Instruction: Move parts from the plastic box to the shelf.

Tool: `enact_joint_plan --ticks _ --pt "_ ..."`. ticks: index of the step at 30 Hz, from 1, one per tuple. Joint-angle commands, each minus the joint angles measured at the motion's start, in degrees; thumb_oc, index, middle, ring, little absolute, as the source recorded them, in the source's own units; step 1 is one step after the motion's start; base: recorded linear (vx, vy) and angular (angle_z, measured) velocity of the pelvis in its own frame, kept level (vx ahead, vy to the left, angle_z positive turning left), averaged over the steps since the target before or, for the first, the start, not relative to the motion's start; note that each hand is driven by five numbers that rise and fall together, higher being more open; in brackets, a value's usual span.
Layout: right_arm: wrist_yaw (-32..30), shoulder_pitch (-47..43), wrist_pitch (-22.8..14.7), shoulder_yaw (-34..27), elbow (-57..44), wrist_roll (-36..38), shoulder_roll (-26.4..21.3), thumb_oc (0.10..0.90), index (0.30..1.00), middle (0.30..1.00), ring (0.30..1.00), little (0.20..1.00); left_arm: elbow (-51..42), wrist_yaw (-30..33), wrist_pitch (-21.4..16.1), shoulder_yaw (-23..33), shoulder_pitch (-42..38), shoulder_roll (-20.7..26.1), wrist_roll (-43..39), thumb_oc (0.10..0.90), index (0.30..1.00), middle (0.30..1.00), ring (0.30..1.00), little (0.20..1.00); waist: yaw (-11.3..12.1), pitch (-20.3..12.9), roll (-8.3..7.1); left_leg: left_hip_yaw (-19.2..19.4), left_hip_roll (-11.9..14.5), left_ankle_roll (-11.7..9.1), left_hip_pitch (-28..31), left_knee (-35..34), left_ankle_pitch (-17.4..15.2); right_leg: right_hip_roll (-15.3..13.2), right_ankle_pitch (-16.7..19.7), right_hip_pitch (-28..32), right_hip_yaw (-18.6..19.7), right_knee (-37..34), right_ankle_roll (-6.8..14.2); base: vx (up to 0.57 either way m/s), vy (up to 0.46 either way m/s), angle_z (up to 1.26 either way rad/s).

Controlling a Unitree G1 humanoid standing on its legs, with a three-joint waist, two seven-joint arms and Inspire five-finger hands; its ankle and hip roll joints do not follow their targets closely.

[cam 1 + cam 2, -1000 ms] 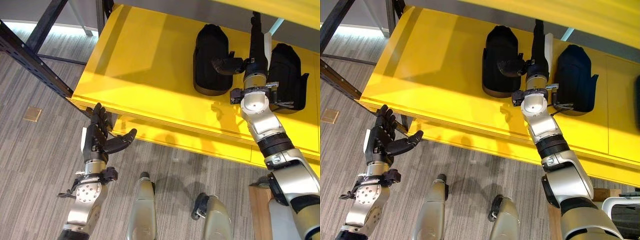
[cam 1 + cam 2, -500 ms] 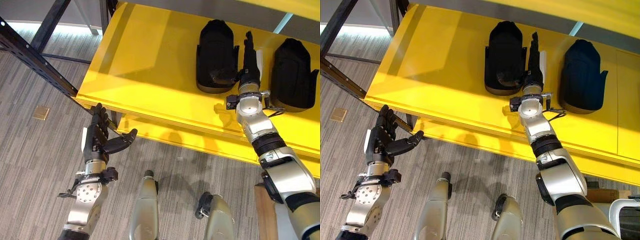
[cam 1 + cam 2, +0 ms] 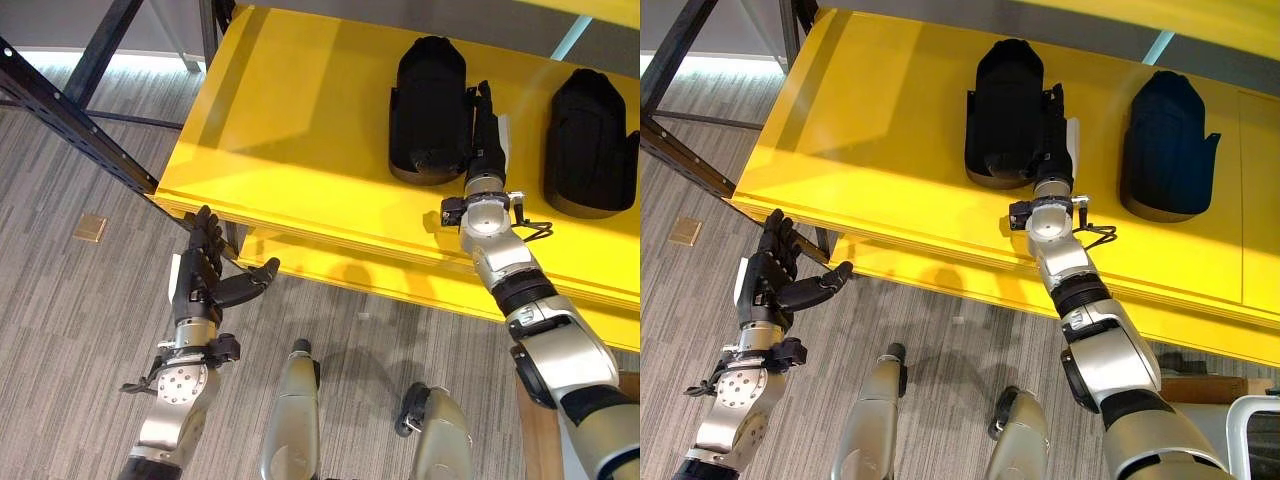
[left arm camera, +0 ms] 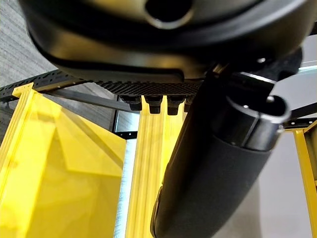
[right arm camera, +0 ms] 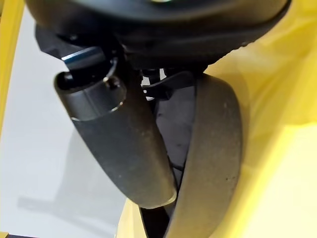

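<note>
Black part (image 3: 431, 110) lengthwise on yellow shelf (image 3: 300, 130), rounded end rearward.

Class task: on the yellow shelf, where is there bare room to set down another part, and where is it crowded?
Free: the yellow shelf left of the left black part. Crowded: the gap between it and the right black part, taken by the right hand.

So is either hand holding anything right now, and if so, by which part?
The left hand is open and empty, below the shelf edge. The right hand lies straight along the side of a black part on the shelf, touching or nearly so; no grip shows.
</note>
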Motion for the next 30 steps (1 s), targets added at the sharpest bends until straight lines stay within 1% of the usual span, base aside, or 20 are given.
enact_joint_plan --ticks 1,7,17,30 --pt "-0.9 -2.7 -5.4 -1.9 -1.1 0.0 -0.2 0.9 1.0 1.0 1.0 1.0 -5.2 0.9 -6.5 0.9 -2.3 1.8 -0.6 0.9 1.0 1.0 1.0 1.0 0.5 -3.3 1.1 1.1 3.5 2.3 1.1 0.2 -1.3 1.2 4.0 0.2 2.7 -0.1 -1.5 0.0 0.0 0.0" --pt "-1.0 -1.0 -5.5 -1.8 -3.8 -0.6 1.1 0.9 1.0 1.0 1.0 1.0 -5.2 1.4 -6.4 1.1 -2.2 1.6 -0.4 0.9 1.0 1.0 1.0 1.0 0.2 -3.1 1.07 1.1 3.6 2.3 1.0 0.4 -1.3 1.2 4.0 0.1 2.7 0.1 -1.7 0.0 0.0 0.0" --pt "-1.3 0.1 -5.6 -2.3 -5.4 -0.7 2.2 0.9 1.0 1.0 1.0 1.0 -5.1 1.7 -6.3 1.1 -2.3 1.5 -0.3 0.9 1.0 1.0 1.0 1.0 0.1 -3.1 1.12 1.1 3.4 2.4 0.9 0.5 -1.3 1.1 3.9 0.1 2.8 0.2 -1.7 0.0 0.0 0.0" --pt "-3.3 -1.0 -7.1 -5.2 -6.0 2.4 2.4 0.9 1.0 1.0 1.0 1.0 -4.8 1.5 -6.4 0.6 -2.2 1.6 -0.9 0.9 1.0 1.0 1.0 1.0 0.1 -3.3 1.32 1.1 3.2 2.5 0.6 1.0 -1.7 1.0 3.9 -0.3 3.1 0.6 -1.6 0.0 0.0 0.0"
